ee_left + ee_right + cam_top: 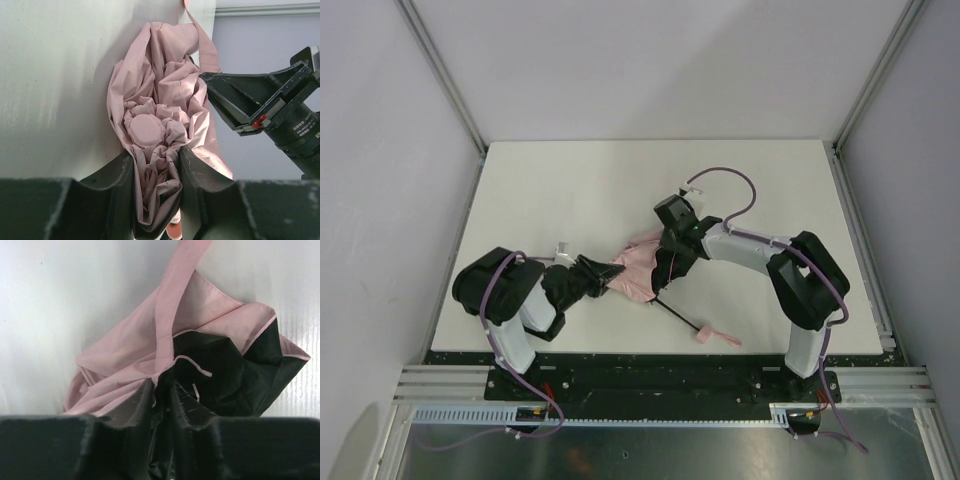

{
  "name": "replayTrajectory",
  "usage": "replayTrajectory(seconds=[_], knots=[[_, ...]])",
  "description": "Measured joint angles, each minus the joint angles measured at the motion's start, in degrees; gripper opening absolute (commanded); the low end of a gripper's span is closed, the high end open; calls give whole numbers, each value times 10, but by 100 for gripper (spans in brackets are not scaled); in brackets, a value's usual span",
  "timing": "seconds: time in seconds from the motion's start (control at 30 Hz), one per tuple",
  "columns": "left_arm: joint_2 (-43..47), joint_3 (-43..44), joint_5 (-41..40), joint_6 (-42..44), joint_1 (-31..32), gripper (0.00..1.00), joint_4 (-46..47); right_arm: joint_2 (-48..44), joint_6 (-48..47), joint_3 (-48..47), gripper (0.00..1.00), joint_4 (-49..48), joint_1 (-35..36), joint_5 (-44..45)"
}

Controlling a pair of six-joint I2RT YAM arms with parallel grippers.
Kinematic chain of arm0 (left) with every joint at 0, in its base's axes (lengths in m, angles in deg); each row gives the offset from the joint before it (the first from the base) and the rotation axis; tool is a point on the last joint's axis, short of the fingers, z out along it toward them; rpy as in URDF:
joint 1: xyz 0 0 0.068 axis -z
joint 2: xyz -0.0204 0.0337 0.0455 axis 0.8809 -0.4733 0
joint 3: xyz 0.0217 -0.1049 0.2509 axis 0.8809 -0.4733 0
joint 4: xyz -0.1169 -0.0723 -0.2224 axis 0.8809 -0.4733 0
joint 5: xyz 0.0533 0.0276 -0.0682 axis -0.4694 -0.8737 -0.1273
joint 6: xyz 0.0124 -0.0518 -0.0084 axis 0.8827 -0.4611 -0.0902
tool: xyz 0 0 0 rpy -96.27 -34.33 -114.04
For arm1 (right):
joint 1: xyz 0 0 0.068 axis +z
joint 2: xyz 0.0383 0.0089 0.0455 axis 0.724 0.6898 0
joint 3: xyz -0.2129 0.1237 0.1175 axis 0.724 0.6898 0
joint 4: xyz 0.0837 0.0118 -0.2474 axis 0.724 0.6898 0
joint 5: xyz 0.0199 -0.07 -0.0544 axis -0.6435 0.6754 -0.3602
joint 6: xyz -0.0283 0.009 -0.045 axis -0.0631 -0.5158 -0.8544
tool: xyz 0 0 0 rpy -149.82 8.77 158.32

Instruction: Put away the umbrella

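The umbrella [638, 272] lies collapsed near the middle front of the white table [570, 190], pale pink outside with a black lining. Its thin black shaft [678, 314] runs to a small pink handle [716, 336] near the front edge. My left gripper [603, 279] is shut on the bunched pink canopy at its left end; the left wrist view shows the fabric [160, 100] pinched between the fingers [117, 175] and the round pink cap [145, 129]. My right gripper [672, 262] is shut on the canopy's edge; the right wrist view shows pink fabric [130, 365] and black lining [225, 375].
Grey walls and aluminium frame posts [445, 75] enclose the table. A purple cable [732, 178] loops above the right arm. The right gripper shows against the canopy in the left wrist view.
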Motion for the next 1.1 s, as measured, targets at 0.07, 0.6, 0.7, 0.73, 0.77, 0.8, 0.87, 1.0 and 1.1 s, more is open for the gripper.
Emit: replayTrajectory(seconds=[0.07, 0.6, 0.7, 0.73, 0.77, 0.8, 0.87, 1.0, 1.1], knots=[[-1, 0, 0, 0, 0, 0, 0, 2, -1, -1, 3, 1, 0, -3], [-4, -1, 1, -1, 0, 0, 12, -34, -109, 107, 0, -312, -165, -435], [-5, -2, 2, -2, 0, 0, 12, -2, -122, 108, 2, -362, -179, -490], [-5, -2, 2, -2, 0, 0, 12, 8, -131, 109, 4, -367, -182, -495], [-5, -2, 2, -2, 0, 0, 12, 14, -142, 110, 6, -364, -184, -495], [-5, -2, 2, -2, 0, 0, 12, 17, -155, 112, 8, -360, -186, -493], [-5, -2, 3, -2, 0, 0, 12, 18, -187, 116, 11, -342, -187, -481], [-8, -2, 2, -4, 0, 0, 12, 17, -258, 116, 11, -306, -187, -445], [-9, -2, 3, -5, 0, 0, 12, 17, -303, 115, 3, -275, -188, -404]])
